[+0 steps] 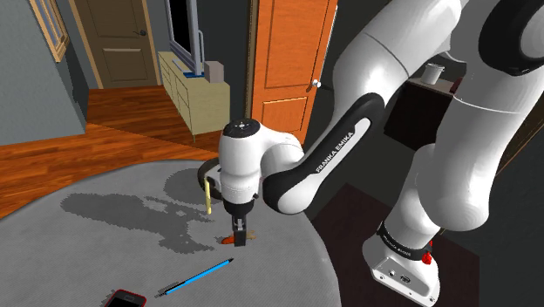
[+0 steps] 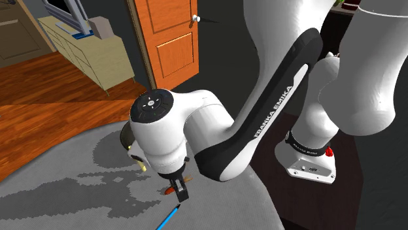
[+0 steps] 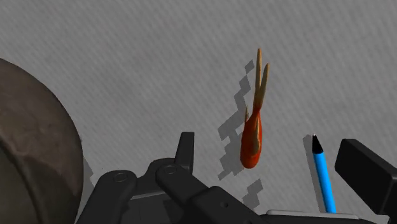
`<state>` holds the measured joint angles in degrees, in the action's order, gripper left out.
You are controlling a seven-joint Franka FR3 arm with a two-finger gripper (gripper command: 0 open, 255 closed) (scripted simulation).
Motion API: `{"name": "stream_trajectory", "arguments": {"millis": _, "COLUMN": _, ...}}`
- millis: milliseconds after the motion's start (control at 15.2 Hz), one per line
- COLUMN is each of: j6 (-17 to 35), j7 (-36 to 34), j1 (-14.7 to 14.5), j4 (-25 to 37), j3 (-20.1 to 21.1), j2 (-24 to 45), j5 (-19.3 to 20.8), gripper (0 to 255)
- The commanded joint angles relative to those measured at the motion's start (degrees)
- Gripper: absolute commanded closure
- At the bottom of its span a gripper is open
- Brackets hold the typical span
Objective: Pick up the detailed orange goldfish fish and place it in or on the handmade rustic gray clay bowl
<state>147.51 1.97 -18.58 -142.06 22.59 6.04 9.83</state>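
Gripper [image 3: 272, 154] is low over the grey tabletop [image 3: 140, 57] with the fingers spread wide and nothing in them. The goldfish [image 3: 253, 137] is lying flat on the surface in the gap, not touching either finger, tail pointing away from the hand. A blue pen [image 3: 323, 180] sits just inside one finger, so that side's tight for me. The bowl [image 3: 32, 153] is out past the other finger, its rim well apart from the fish, with bare surface between. In the shoulder view the table's curved edge runs close by the gripper [image 1: 237, 228] on the stand side, and a phone [image 1: 127, 299] lies further off beyond the pen [image 1: 199, 276].
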Motion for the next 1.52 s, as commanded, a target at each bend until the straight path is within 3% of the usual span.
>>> {"name": "stream_trajectory", "arguments": {"millis": 0, "j6": 1.55, "j7": -1.15, "j1": -0.24, "j4": 0.00, "j3": -0.33, "j2": 1.71, "j5": 1.63, "gripper": 0}}
{"name": "stream_trajectory", "arguments": {"millis": 264, "j6": 4.07, "j7": -3.21, "j1": -0.72, "j4": 0.08, "j3": -1.41, "j2": 4.66, "j5": 4.53, "gripper": 0}}
{"name": "stream_trajectory", "arguments": {"millis": 726, "j6": 4.06, "j7": -3.21, "j1": -0.74, "j4": 0.08, "j3": -1.42, "j2": 4.65, "j5": 4.52, "gripper": 0}}
{"name": "stream_trajectory", "arguments": {"millis": 792, "j6": 4.06, "j7": -3.21, "j1": -0.74, "j4": 0.08, "j3": -1.42, "j2": 4.65, "j5": 4.52, "gripper": 255}}
{"name": "stream_trajectory", "arguments": {"millis": 1452, "j6": 3.38, "j7": -2.59, "j1": -0.54, "j4": 0.04, "j3": -1.08, "j2": 3.83, "j5": 3.70, "gripper": 255}}
